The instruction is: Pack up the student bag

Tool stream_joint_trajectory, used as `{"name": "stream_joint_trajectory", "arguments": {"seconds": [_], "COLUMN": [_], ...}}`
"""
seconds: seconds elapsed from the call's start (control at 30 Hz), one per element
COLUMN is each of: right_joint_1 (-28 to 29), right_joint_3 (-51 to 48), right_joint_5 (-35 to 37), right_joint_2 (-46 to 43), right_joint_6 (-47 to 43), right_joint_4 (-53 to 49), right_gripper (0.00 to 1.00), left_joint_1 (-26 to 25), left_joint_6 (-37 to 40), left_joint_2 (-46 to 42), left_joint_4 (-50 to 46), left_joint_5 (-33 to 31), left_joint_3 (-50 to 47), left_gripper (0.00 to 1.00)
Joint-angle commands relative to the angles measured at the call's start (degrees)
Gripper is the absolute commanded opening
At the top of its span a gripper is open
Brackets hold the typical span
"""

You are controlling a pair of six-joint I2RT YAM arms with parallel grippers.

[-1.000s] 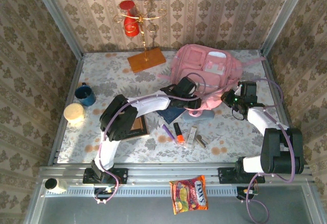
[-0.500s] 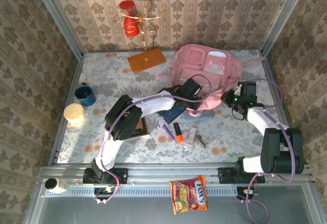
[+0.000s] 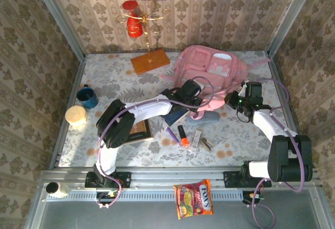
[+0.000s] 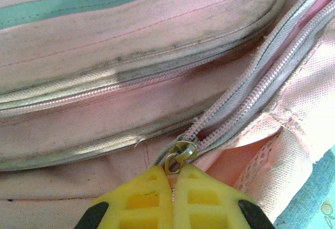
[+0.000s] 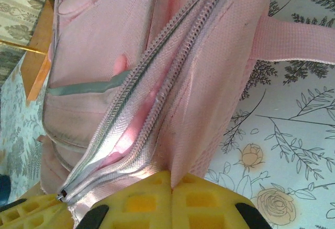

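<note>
The student bag [image 3: 209, 72] lies flat toward the far right of the table [image 3: 104, 77], pink, with its front pockets facing up and a strap trailing toward the right edge. A pale cloth printed with leaves and roses covers the table. Beige patterned wallpaper closes it in on three sides, with metal posts standing in the far corners.

The left gripper [image 4: 172, 175] is clenched on the brass zip pull [image 4: 180, 152] at the bag's near edge, its yellow pads pressed together around it. The right gripper [image 5: 171, 179] pinches a fold of the bag's pink fabric just beside the parted zip, at the bag's near right corner.

Just near of the bag lie a grey-blue pouch [image 3: 210, 117], a purple pen [image 3: 171, 134] and an orange marker [image 3: 182, 136]. Further left are a brown-framed board [image 3: 138, 128], a blue mug [image 3: 87, 96] and a cream-lidded jar [image 3: 76, 115]. By the far wall a gold stand [image 3: 150, 61] rises from an orange wooden base, with a red cup [image 3: 134, 25] hanging on it. A snack packet [image 3: 194, 198] rests on the grey ledge nearest me.
</note>
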Motion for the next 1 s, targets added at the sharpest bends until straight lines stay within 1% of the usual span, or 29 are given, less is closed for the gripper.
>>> {"name": "stream_joint_trajectory", "arguments": {"seconds": [0.0, 0.13, 0.27, 0.37, 0.5, 0.57, 0.6, 0.7, 0.77, 0.83, 0.9, 0.97], "right_joint_1": [-1.4, -1.9, -2.4, -2.5, -2.5, -2.6, -2.6, -2.6, -2.5, -2.4, -2.2, -2.2], "right_joint_3": [2.2, 2.6, 3.1, 3.6, 3.8, 3.8, 4.0, 3.9, 3.6, 3.0, 2.6, 2.5], "right_joint_5": [4.6, 4.5, 4.4, 4.0, 1.8, 1.2, 1.1, -1.3, -3.0, -3.9, -3.9, -3.7], "right_joint_2": [-1.9, -2.0, -2.2, -2.1, -1.9, -1.9, -1.8, -1.1, -0.6, -0.2, 0.0, 0.3], "right_joint_6": [-2.2, -2.0, -1.5, -1.5, -1.9, -2.2, -2.2, -1.3, -0.1, 0.7, 1.2, 1.1], "right_joint_4": [0.3, 0.3, 0.4, 0.4, 1.8, 2.0, 1.9, 3.0, 4.6, 6.0, 6.4, 6.3], "right_gripper": [0.0, 0.0, 0.0, 0.0, 0.0, 0.0, 0.0, 0.0, 0.0, 0.0, 0.0, 0.0], "left_joint_1": [4.1, 5.1, 6.9, 8.8, 12.0, 13.0, 13.0, 11.8, 11.1, 10.2, 8.7, 7.1], "left_joint_6": [3.1, 4.0, 4.6, 4.6, 2.1, 1.8, 3.0, 6.8, 6.3, 4.0, 1.3, -1.2], "left_joint_2": [-1.3, -1.6, -2.9, -4.8, -8.4, -9.6, -9.9, -10.0, -10.1, -10.3, -9.9, -9.0], "left_joint_4": [-5.6, -5.3, -4.4, -2.1, 5.6, 7.5, 6.3, 0.8, 0.4, 1.5, 2.1, 2.0], "left_joint_5": [-7.4, -5.5, -1.6, 5.1, 19.7, 23.5, 22.9, 17.9, 17.6, 19.2, 21.1, 21.6], "left_joint_3": [-2.6, -3.9, -6.1, -8.5, -13.5, -14.7, -14.2, -11.9, -11.4, -11.2, -10.2, -8.8], "left_gripper": [0.0, 0.0, 0.0, 0.0, 0.0, 0.0, 0.0, 0.0, 0.0, 0.0, 0.1, 0.21]}}
